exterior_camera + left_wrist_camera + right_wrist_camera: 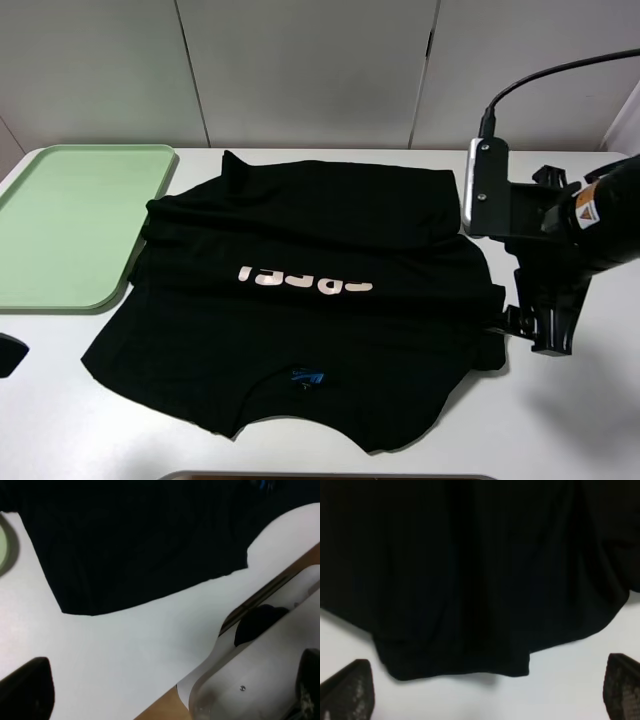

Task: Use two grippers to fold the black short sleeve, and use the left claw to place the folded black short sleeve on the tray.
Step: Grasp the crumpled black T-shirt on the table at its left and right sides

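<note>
**Black shirt spread flat, both claws wide and empty**

The black short sleeve (300,300) lies spread across the middle of the frame on the smooth white table (570,420), collar toward the bottom edge. Its matte cotton is rumpled in shallow folds. White block lettering (305,280) crosses the chest, and a small blue neck label (308,378) marks the collar.

At the right, the right gripper (540,325) stands just beside one sleeve. Its wrist view shows textured fingertips (345,692) set wide, holding nothing, with the sleeve's hem just ahead of them.

The left gripper (10,355) peeks in at the left edge, apart from the shirt, jaws wide over bare table.

The mint-green plastic tray (70,225), round-cornered and low-rimmed, sits at the upper left, against the shirt's edge.
</note>
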Robot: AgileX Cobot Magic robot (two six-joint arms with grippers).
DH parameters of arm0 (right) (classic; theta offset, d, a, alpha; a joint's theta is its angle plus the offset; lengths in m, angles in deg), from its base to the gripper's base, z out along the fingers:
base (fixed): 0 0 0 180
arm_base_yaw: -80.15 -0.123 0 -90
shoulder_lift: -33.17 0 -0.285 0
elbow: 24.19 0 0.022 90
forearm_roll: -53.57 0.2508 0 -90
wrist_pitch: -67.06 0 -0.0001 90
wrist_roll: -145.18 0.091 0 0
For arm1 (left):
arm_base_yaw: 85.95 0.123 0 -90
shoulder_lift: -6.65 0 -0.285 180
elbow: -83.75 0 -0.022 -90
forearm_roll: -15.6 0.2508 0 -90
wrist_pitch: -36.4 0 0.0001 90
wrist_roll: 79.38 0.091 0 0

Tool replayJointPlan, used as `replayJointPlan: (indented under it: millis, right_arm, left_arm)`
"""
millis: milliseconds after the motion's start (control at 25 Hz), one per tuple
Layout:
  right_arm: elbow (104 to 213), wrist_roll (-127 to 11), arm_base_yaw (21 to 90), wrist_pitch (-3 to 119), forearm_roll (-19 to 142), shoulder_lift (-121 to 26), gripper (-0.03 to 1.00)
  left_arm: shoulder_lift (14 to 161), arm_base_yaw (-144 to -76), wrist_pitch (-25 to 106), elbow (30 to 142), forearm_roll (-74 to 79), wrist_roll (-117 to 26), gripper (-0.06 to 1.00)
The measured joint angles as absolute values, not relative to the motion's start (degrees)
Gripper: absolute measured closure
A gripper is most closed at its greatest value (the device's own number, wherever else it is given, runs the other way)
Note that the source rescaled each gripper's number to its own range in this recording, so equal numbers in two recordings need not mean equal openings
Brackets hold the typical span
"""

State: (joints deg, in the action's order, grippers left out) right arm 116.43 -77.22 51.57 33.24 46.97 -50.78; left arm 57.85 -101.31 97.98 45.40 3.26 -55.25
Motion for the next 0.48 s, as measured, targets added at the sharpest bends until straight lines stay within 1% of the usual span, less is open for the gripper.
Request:
replayJointPlan:
  millis: [240, 480]
  right_arm:
    - [123.9, -77.6, 51.6, 28.8, 46.8, -62.9, -0.03]
    - [126.3, -79.1, 51.6, 29.9, 43.2, -69.0, -0.03]
  left_arm:
    - [57.9, -101.3, 100.3, 45.4, 3.3, -55.4, -0.02]
    - [57.9, -101.3, 103.0, 45.4, 3.7, -55.4, -0.02]
